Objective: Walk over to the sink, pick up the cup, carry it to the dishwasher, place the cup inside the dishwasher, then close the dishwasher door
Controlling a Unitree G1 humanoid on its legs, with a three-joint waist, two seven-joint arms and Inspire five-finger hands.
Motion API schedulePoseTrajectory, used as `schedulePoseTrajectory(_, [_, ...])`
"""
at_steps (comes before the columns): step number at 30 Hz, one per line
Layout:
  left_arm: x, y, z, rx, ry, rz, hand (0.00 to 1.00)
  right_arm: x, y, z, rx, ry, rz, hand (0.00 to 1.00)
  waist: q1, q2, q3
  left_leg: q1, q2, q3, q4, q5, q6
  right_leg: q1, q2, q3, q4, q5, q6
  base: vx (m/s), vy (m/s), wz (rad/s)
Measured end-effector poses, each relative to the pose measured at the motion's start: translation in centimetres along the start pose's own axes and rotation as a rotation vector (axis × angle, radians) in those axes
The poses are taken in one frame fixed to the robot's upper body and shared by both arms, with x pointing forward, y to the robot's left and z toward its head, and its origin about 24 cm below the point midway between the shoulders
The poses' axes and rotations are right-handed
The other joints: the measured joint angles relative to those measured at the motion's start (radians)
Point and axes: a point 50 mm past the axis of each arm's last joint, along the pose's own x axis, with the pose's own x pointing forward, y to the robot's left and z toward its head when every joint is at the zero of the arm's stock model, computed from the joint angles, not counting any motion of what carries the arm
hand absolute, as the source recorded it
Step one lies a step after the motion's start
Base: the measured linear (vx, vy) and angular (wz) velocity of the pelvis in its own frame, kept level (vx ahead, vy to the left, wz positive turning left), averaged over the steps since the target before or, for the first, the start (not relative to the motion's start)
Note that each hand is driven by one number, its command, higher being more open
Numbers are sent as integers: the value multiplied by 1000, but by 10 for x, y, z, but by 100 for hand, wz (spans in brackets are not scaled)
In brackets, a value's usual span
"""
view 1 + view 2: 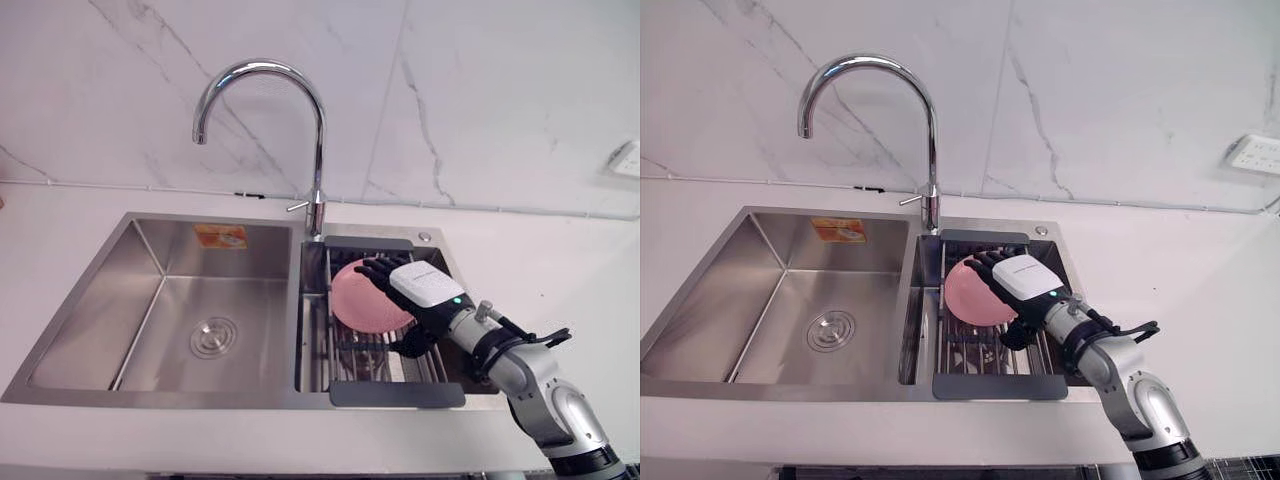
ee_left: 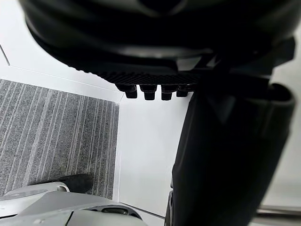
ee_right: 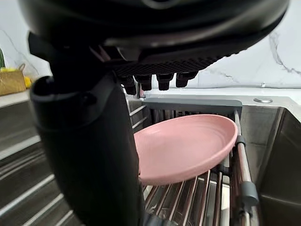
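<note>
Double sink (image 1: 100,300) set in a pale surface (image 1: 560,250), with an arched tap (image 1: 318,130) rising at the divide between the basins. The left basin holds nothing but its drain (image 1: 214,337) and a sticker (image 1: 221,236) on the back wall. The right basin carries a slatted rack (image 1: 395,393) that spans it, and on the rack's bars lies a shallow pink dish (image 1: 355,295), tilted, with its hollow side up and its far rim near the rack's side rail. The task names a cup. What lies at the hand is this dish, closer to a plate in shape, and it has not yet left the sink. The right hand (image 1: 425,287) reaches in from the robot's right and brackets the dish's near edge, fingers (image 1: 375,268) stretched over the top and thumb (image 3: 89,155) low against the rim. The right wrist view shows a gap between fingers and dish, so the hand reads as spread wide, not yet clamped. This over-and-under placement suits a pinch on a thin rim. The tilt on the bars leaves room for the thumb beneath. The left hand (image 2: 155,52) hangs by the white cabinet front, fingers relaxed and empty.
</note>
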Motion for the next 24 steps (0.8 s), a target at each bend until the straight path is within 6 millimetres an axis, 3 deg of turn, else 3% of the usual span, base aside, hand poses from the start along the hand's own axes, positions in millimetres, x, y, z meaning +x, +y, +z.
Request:
schedulePoseTrajectory(18, [1, 1, 0, 3, 1, 0, 100, -4, 12, -1, -131, 78, 11, 100, -4, -8, 3, 0, 0, 1, 0, 0, 0, 0, 0, 5, 0, 0, 0, 0, 0, 0])
schedulePoseTrajectory(24, [1, 2, 0, 6, 0, 0, 100, -4, 31, 1, -121, 80, 25, 100, -6, -2, 8, 2, -1, 3, -3, 0, 0, 1, -1, 3, 0, -2, 2, 0, 0, 0])
